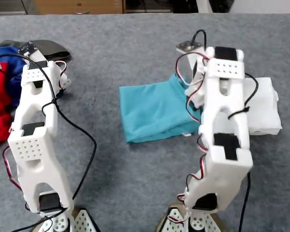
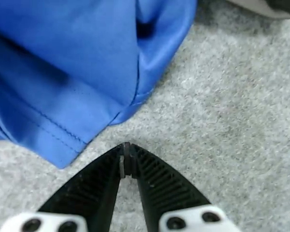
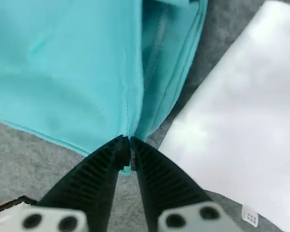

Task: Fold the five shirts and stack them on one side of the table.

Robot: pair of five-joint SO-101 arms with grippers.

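Gray fuzzy desk [image 1: 135, 183] sits right under the left gripper [image 2: 126, 162] and spreads all around it. Way out past the gripper, beyond the desk's far edge, there's a wooden drawer front [image 1: 53, 7] with a small handle [image 1: 80, 4].

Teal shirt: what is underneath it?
Grey table cover shows around the teal shirt; directly beneath the fabric is hidden. The white shirt lies beside it.

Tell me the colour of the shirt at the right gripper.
A teal shirt; clearest in right wrist view.
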